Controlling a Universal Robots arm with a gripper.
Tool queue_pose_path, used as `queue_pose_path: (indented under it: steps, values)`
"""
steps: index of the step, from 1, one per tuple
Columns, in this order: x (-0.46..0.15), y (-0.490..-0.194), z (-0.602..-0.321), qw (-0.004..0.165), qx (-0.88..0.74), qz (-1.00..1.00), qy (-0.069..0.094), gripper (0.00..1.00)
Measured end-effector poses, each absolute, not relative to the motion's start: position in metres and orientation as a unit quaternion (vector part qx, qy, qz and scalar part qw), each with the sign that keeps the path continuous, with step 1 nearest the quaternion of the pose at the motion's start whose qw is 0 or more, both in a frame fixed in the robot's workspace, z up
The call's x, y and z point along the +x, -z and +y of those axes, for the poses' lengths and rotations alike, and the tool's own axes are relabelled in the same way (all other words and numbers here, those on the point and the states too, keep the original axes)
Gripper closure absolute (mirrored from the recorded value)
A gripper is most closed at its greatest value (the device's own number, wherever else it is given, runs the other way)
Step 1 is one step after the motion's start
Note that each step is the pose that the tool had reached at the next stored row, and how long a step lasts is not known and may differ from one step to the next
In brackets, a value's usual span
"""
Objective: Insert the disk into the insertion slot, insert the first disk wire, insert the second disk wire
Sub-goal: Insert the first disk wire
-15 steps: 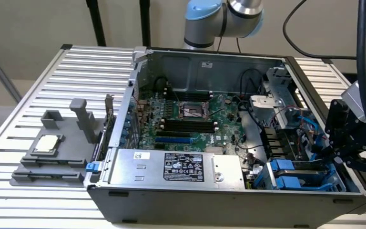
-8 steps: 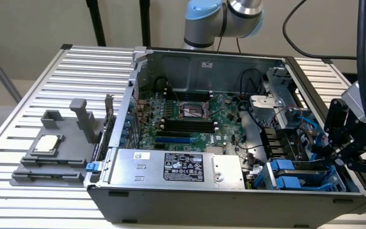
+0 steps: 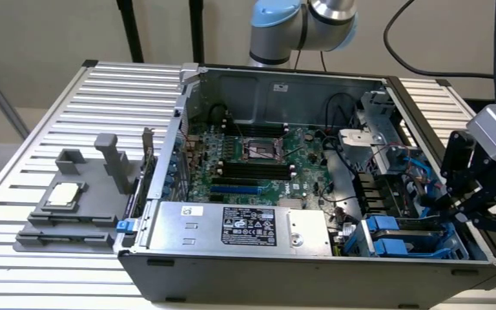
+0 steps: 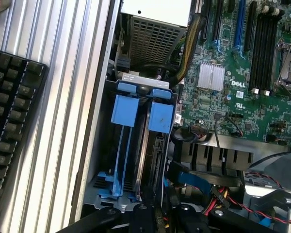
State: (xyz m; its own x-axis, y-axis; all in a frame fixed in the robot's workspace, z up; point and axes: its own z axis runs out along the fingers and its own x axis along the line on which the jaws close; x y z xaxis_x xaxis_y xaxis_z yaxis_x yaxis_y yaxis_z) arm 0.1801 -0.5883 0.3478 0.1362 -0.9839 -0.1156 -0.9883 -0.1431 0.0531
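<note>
The gripper point(image 3: 456, 208) hangs just above the grey drive cage point(image 3: 403, 240), which sits in a corner of the open computer case point(image 3: 317, 278) on the slatted bench point(image 3: 59, 284). Its jaws are partly open. The disk point(image 4: 156, 145) sits on edge inside the drive cage, in the bay nearest the motherboard point(image 4: 233, 73). A blue cable point(image 4: 194, 177) lies just beside the cage.

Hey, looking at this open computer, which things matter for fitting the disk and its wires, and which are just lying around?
Job: drive cage, blue flat cable, red and yellow wires.
Lying about: keyboard, grey stand, chip on it, power supply box.
</note>
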Motion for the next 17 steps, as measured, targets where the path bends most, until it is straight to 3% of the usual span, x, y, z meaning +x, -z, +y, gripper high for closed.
queue_pose_path:
  steps: [13,15,17]
  values:
    - [0.1802,-0.3500,-0.5895,0.016,-0.757,0.650,-0.063,0.76]
    - [0.1802,-0.3499,-0.5896,0.016,-0.757,0.650,-0.063,0.84]
    - [0.1802,-0.3500,-0.5897,0.016,-0.758,0.649,-0.063,0.84]
